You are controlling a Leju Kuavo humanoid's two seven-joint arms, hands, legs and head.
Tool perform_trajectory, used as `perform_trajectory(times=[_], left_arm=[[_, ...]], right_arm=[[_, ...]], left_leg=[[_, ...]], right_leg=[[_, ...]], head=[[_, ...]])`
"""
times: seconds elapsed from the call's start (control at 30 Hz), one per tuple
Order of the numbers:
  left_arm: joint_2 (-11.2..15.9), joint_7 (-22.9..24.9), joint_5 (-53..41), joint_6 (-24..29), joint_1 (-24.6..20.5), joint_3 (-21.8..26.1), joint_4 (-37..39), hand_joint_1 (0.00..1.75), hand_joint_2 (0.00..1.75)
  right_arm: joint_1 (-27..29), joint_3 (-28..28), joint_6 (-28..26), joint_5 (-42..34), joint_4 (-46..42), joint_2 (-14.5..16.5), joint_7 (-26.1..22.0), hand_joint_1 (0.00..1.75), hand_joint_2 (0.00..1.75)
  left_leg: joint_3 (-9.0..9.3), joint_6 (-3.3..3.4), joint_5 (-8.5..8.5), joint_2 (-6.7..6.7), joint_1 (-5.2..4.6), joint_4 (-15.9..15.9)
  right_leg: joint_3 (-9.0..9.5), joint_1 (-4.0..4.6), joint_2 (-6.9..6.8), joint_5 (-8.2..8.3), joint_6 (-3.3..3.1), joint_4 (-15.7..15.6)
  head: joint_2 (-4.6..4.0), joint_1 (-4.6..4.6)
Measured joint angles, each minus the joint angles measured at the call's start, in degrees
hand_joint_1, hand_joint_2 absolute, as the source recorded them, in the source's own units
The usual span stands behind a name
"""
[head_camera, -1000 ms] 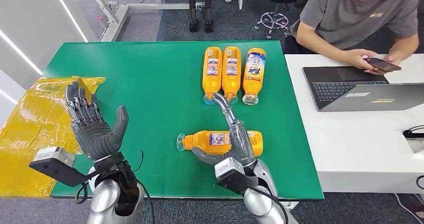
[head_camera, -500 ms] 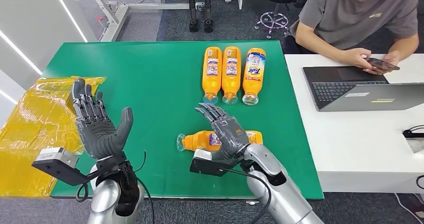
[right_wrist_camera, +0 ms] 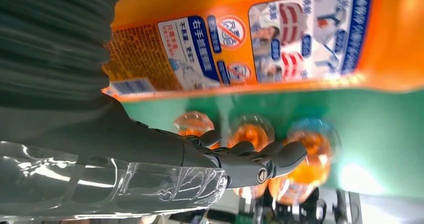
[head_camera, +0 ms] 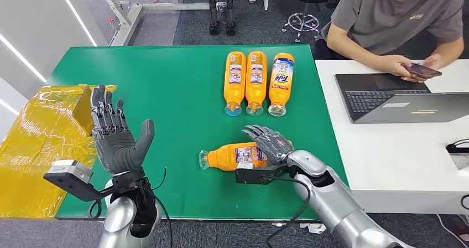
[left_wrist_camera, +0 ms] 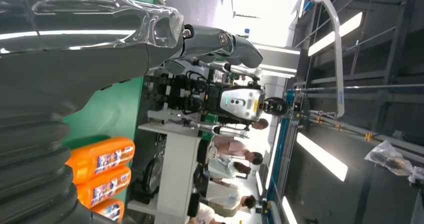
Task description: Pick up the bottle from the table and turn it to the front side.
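An orange bottle point(head_camera: 235, 155) lies on its side on the green table point(head_camera: 166, 93), cap pointing left, with its back label up point(right_wrist_camera: 260, 44). My right hand point(head_camera: 269, 143) lies over the bottle's base end, fingers reaching over its far side. In the right wrist view the fingers stand off the bottle with green table showing between them. My left hand point(head_camera: 117, 140) is raised over the table's front left, upright with fingers spread, holding nothing; its fingers also appear in the left wrist view.
Three more orange bottles point(head_camera: 256, 82) lie side by side at the back of the table, caps toward me. Yellow plastic sheeting point(head_camera: 38, 143) covers the left. A white table point(head_camera: 398, 165) on the right carries a laptop point(head_camera: 398, 101); a person point(head_camera: 398, 15) sits behind it with a phone.
My right hand has turned over and come down onto the bottle's base end, the forearm swinging right. The bottle has shifted slightly right. My left hand has drifted to the right.
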Motion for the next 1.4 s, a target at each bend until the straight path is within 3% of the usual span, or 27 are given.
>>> perform_trajectory(times=[0.6, 0.73, 0.77, 0.83, 1.13, 1.4], left_arm=[[-0.6, 0.0, 3.1, -1.2, -4.7, 0.0, 5.0, 0.00, 1.75], [-0.6, 0.0, 3.1, -1.3, -4.7, 0.0, 5.3, 0.00, 1.75], [-0.6, 0.0, 3.0, -1.3, -4.6, 0.0, 5.4, 0.00, 1.75], [-0.6, 0.0, 2.9, -1.4, -4.5, 0.0, 5.4, 0.00, 1.75], [-0.6, 0.0, 2.4, -1.5, -4.4, 0.0, 5.4, 0.00, 1.75], [-0.6, 0.0, 1.6, -1.0, -3.3, 0.0, 5.2, 0.00, 1.75]], right_arm=[[-11.9, 4.5, 5.7, -3.1, 18.8, -0.3, -3.3, 0.00, 1.75], [-13.1, 5.3, 4.3, -2.9, 21.3, -0.2, -2.2, 1.56, 1.75], [-13.1, 5.4, 3.3, -2.8, 21.7, -0.2, -1.8, 1.64, 1.75], [-13.0, 5.5, 0.8, -2.8, 22.3, -0.2, -1.2, 1.75, 1.75], [-10.9, 5.6, -7.9, -3.9, 22.2, 0.0, 0.1, 1.75, 1.75], [-5.4, 2.3, -21.7, -8.9, 16.1, 1.6, -1.1, 1.75, 1.75]], left_leg=[[0.01, 0.00, 0.01, 0.00, 0.00, 0.0], [0.00, 0.00, 0.01, 0.00, 0.00, 0.0], [0.00, 0.00, 0.01, 0.00, 0.00, 0.0], [0.00, 0.00, 0.01, -0.01, 0.00, 0.0], [0.00, 0.00, 0.00, 0.00, 0.00, 0.0], [-0.03, 0.00, 0.00, -0.01, 0.02, 0.0]], right_leg=[[0.02, 0.00, 0.01, 0.03, 0.01, 0.0], [0.02, 0.00, 0.00, 0.02, 0.01, 0.0], [0.02, 0.00, 0.00, 0.02, 0.01, 0.0], [0.02, 0.00, -0.01, 0.02, 0.02, 0.0], [0.02, 0.00, 0.01, 0.02, 0.01, 0.0], [-0.01, 0.01, 0.00, 0.00, 0.01, 0.0]], head=[[0.00, 0.00], [0.00, 0.01], [0.00, 0.00], [0.00, 0.00], [0.00, 0.00], [0.00, 0.00]])
